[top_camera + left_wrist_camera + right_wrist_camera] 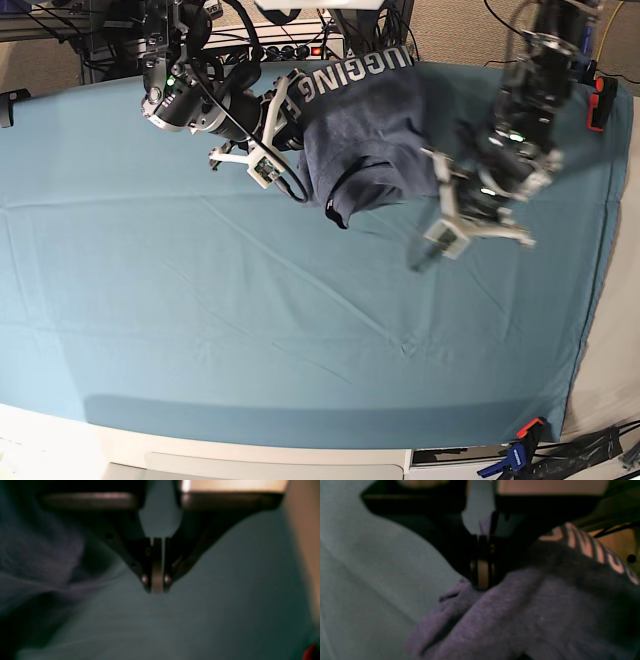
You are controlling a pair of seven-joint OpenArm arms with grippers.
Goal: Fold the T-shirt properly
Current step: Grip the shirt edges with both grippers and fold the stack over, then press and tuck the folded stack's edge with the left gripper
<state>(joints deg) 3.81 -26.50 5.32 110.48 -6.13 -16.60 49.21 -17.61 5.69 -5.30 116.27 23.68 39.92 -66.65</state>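
So the T-shirt (370,135) is bunched up near the far edge of the table, lettering side up along the top, sitting on the teal table cloth (250,320). It's a crumpled heap with a sleeve or corner poking out toward the middle of the table.

The right gripper (482,580) is closed with its tips up in the air at the edge of the shirt fabric. The wrist view is too blurry to tell whether cloth is really pinched between them. From the base view that arm sits just left of the heap.

The left gripper (157,585) is closed too, nothing between the tips, hovering over bare cloth just beside the shirt's other edge. A red clamp (598,100) sits at the far corner of the table
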